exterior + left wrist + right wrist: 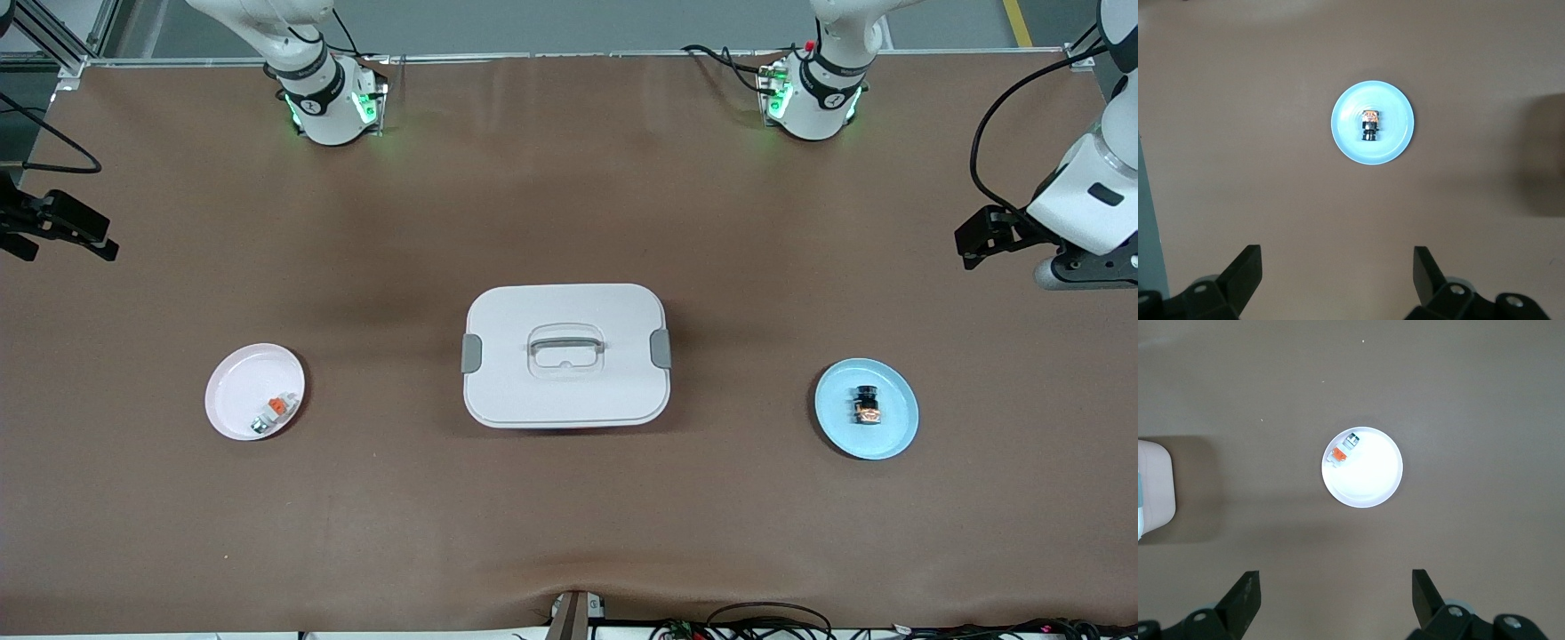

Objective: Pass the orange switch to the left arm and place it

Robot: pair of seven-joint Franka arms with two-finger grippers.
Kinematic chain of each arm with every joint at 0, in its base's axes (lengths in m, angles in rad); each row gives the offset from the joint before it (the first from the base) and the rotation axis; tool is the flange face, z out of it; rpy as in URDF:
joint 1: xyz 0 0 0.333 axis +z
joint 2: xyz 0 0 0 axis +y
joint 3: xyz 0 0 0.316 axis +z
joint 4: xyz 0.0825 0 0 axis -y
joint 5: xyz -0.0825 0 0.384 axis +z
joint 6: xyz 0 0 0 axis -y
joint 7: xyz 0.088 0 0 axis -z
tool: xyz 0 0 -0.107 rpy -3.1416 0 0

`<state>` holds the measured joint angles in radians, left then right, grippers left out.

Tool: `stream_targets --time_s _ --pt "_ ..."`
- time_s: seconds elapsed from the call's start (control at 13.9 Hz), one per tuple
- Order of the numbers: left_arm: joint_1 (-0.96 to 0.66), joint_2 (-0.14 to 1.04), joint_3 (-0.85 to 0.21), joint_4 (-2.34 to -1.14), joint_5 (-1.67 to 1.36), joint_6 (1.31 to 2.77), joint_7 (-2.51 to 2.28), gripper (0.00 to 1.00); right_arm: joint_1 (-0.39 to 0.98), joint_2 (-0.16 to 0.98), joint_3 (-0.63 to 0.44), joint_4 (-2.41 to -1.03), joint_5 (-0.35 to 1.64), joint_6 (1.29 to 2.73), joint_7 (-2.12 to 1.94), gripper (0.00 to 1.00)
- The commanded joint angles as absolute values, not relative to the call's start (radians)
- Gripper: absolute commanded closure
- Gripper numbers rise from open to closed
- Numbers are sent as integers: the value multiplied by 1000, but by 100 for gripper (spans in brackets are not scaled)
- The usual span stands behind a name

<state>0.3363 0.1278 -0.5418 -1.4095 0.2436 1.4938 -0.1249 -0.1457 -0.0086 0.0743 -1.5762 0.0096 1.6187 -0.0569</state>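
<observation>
The orange switch [867, 405] lies on the pink plate, toward the right arm's end of the surface. Both tools, left tool [1337, 273] and right tool [1335, 597], hang high with fingers apart. The right should descend centred over the switch, well clear of the box [565, 356].

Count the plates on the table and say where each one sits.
2. A blue plate holding a small dark part lies toward the left arm's end; a pink plate holding the orange switch lies toward the right arm's end. The box sits between them. None seem hidden.
</observation>
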Motion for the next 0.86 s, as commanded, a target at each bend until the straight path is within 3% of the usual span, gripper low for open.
stream_targets --time_s 0.0,0.5,0.65,0.79 --pt "342 98 -545 -1417 227 1468 -120 0 -137 -34 60 -1600 23 1623 -57 0" --pt "345 40 -542 -1420 192 1427 -120 0 -130 -31 66 -1566 23 1621 -51 0" --pt "306 -21 -488 -1465 117 1433 -123 0 -129 -26 69 -1560 23 1621 -5 0" --pt "142 -57 -325 -1512 106 1439 -123 0 -132 -25 68 -1560 15 1623 -11 0"
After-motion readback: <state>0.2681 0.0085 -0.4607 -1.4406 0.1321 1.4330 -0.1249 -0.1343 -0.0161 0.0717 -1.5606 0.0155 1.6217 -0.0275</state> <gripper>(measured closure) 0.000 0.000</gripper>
